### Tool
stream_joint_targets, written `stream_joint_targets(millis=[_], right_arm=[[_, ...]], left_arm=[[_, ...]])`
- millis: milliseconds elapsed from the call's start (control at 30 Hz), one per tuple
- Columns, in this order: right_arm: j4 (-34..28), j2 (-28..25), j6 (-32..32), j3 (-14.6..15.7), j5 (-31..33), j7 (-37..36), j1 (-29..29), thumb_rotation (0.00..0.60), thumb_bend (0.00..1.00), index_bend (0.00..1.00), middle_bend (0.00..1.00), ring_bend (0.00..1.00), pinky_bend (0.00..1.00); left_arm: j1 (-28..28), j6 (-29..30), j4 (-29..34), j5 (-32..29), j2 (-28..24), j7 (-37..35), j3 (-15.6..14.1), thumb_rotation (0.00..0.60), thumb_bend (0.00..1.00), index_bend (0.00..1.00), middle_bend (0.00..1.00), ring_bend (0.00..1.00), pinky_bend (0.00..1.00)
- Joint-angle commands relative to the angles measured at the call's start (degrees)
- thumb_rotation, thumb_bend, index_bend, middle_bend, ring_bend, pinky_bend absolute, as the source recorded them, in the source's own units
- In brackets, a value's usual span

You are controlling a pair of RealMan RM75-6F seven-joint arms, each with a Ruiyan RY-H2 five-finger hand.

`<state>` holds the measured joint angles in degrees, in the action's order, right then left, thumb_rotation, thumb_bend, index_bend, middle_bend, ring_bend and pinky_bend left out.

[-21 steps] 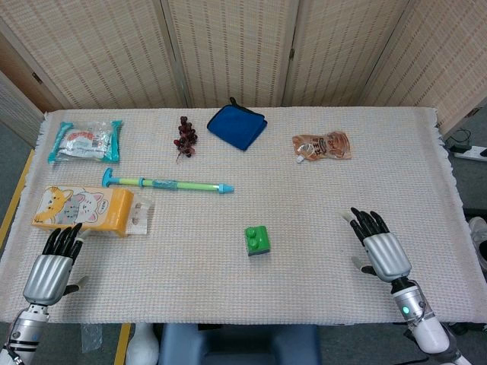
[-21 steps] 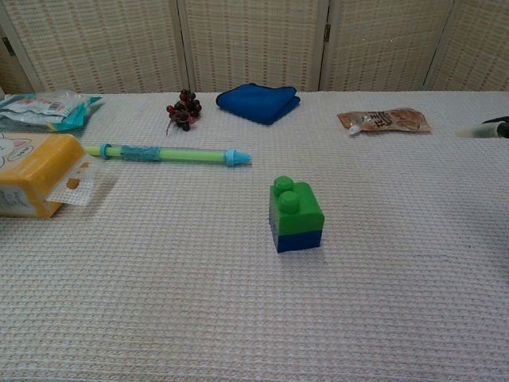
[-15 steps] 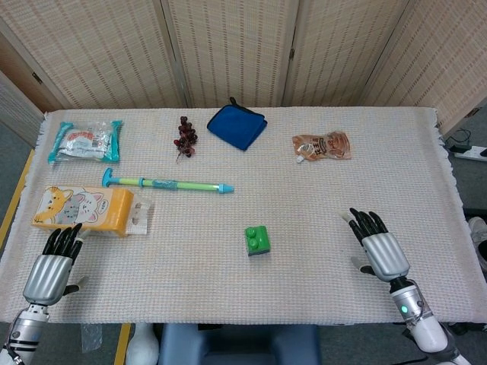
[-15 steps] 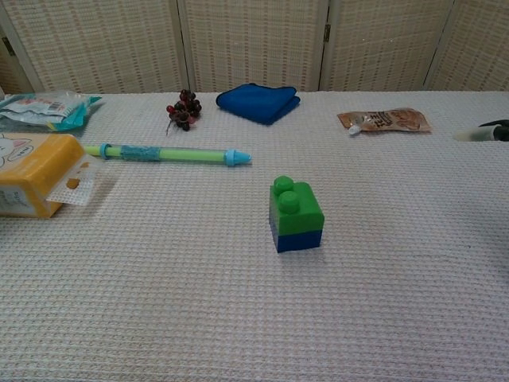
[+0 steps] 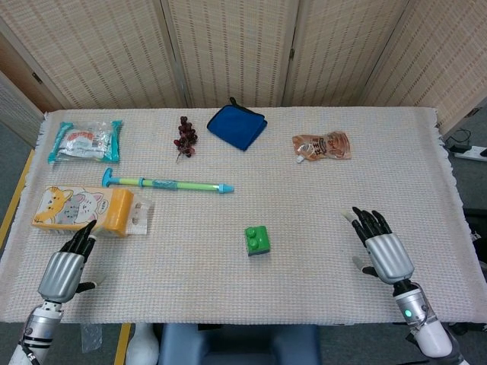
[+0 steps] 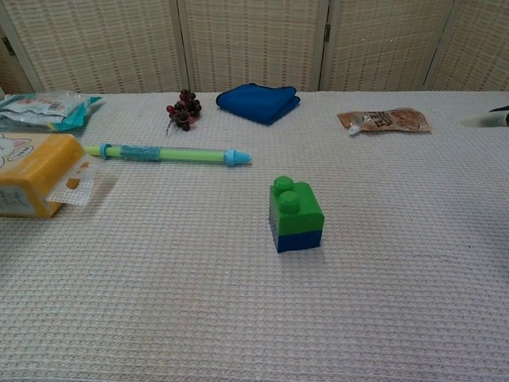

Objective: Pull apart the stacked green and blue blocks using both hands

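Since the earlier frames only the left hand [image 5: 64,270] has shifted, edging inward and tilting toward the middle; nothing else has changed. On the cloth-covered table [image 5: 319,251], the green block [image 6: 295,207] sits pressed onto the blue block [image 6: 299,239] near centre, untouched. Both hands are empty with fingers spread, the right hand [image 5: 386,252] well off to the side. Pinching only the green top would likely lift the whole stack, or tip it, since the blue base offers little to hold.
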<state>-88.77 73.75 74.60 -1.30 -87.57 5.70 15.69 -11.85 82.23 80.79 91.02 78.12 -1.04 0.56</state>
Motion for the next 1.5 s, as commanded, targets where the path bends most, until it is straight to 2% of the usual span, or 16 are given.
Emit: stream_joint_targets(millis=[33,167,300,500,700,933,1100,1500], right_arm=[[-0.1,-0.2,0.2,-0.1,0.1,-0.3,-0.1,0.6,0.34,0.0,0.0,0.0,0.0],[-0.3,-0.7,0.8,-0.4,0.0,-1.1,-0.3,0.6,0.34,0.0,0.0,0.0,0.0],[-0.6,-1.3,1.3,-0.9,0.4,-2.2,-0.5,0.6,0.34,0.0,0.0,0.0,0.0],[-0.8,-2.8,2.2,-1.6,0.6,-5.1,-0.8,0.6,0.34,0.0,0.0,0.0,0.0],[-0.4,-3.0,2.0,-1.9,1.0,-5.6,-0.8,0.6,0.34,0.0,0.0,0.0,0.0],[-0.3,-3.3,1.5,-2.2,1.6,-6.4,-0.7,0.6,0.34,0.0,0.0,0.0,0.0],[-0.2,-3.5,1.2,-2.5,2.2,-6.9,-0.7,0.6,0.34,0.0,0.0,0.0,0.0],[-0.5,-5.1,0.5,-2.4,1.8,-10.3,-0.6,0.6,0.34,0.0,0.0,0.0,0.0]], left_arm=[[-2.2,-3.6,9.5,-2.2,0.1,2.0,1.6,0.6,0.21,0.07,0.19,0.23,0.35],[-4.7,-7.2,14.7,-5.4,2.6,8.1,3.7,0.6,0.2,0.09,0.2,0.21,0.35],[-6.6,-11.5,19.3,-10.8,5.6,9.5,5.1,0.6,0.2,0.1,0.21,0.19,0.3],[-9.8,-16.1,20.2,-19.0,11.3,12.3,7.6,0.6,0.2,0.1,0.22,0.18,0.27],[-12.3,-16.4,18.3,-22.6,17.8,17.1,8.7,0.6,0.2,0.1,0.24,0.17,0.23],[-15.1,-17.0,15.7,-25.5,23.4,19.3,10.5,0.6,0.2,0.09,0.26,0.17,0.2],[-17.4,-16.7,11.3,-25.9,28.2,20.9,11.6,0.6,0.2,0.09,0.26,0.17,0.19],[-20.3,-17.2,3.9,-26.3,35.4,13.2,15.6,0.6,0.2,0.09,0.29,0.16,0.17]])
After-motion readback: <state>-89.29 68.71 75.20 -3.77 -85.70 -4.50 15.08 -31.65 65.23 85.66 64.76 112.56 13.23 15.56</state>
